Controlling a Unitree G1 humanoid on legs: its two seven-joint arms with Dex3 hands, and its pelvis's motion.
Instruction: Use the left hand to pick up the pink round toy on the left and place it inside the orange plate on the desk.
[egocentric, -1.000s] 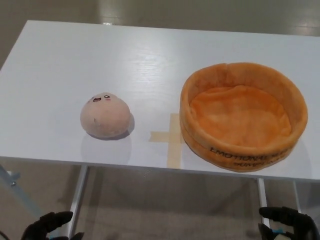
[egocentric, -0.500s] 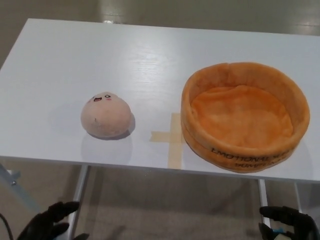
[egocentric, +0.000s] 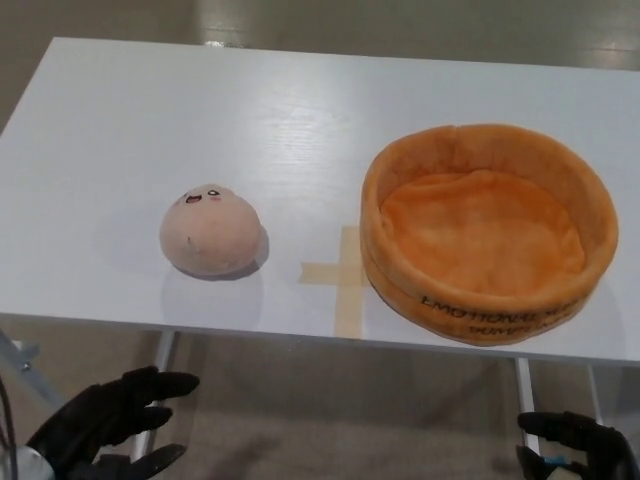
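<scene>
Round pink plush toy with a small face (egocentric: 211, 230) resting on the white wooden desk (egocentric: 260, 130), left of the crossed strips of beige tape (egocentric: 340, 276). Well below it, under the desk's front edge, black left hand (egocentric: 108, 420), fingers apart, empty. Soft orange plush plate with a raised rim (egocentric: 488, 230) just right of the tape, holding nothing. Black right hand (egocentric: 575, 450) at bottom right corner, cut off; half open, fingers apart. Compared with half a second ago: left hand higher and more in view, toy unmoved.

pink round toy (egocentric: 211, 232) sitting left of the orange plate (egocentric: 489, 232), tape cross (egocentric: 340, 275) between, left hand (egocentric: 110, 418) spread open below the toy
</scene>
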